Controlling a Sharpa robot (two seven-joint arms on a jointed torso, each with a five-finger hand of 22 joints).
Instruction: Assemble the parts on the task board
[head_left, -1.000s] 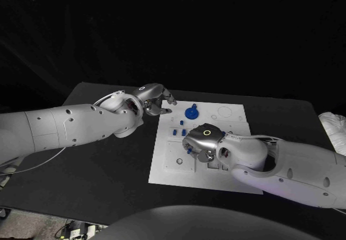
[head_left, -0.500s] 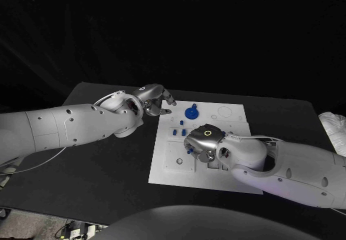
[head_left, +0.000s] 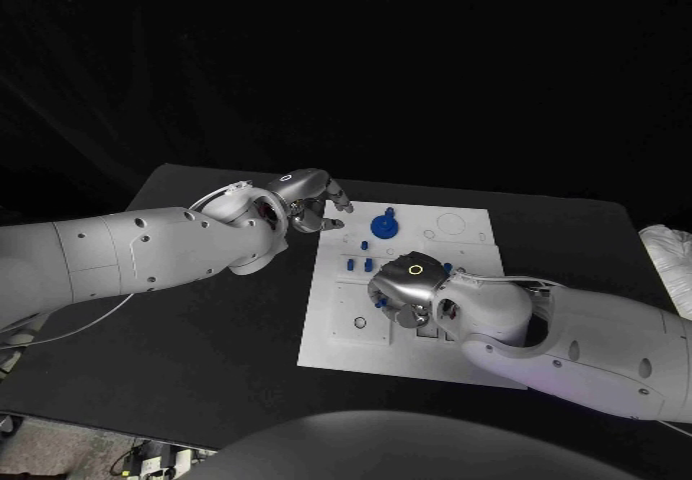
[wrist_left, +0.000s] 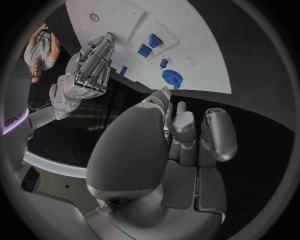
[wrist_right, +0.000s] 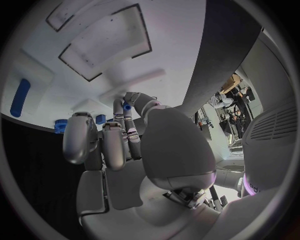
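1. Task board (head_left: 346, 345) lies in the middle of the black surface (head_left: 188, 330); wide bare surface on the robot's left side, narrower strip on the right and behind.
2. Left robot hand (head_left: 310, 200) hovers at the board's far-left corner, just off the edge; fingers curled in, nothing between them.
3. Right robot hand (head_left: 404, 290) sits low over the board's centre, near the recessed slots. In the right wrist view its fingertips (wrist_right: 127, 107) pinch a small blue part (wrist_right: 127, 106).
4. Parts seen in head view: 1 blue gear (head_left: 384, 224) at the far middle of the board; abt 3 small blue pieces (head_left: 356, 265) in a triangle between gear and right robot hand.
5. Left wrist view shows 2 blue blocks (wrist_left: 150, 45) beyond the gear; exact total I cannot tell.
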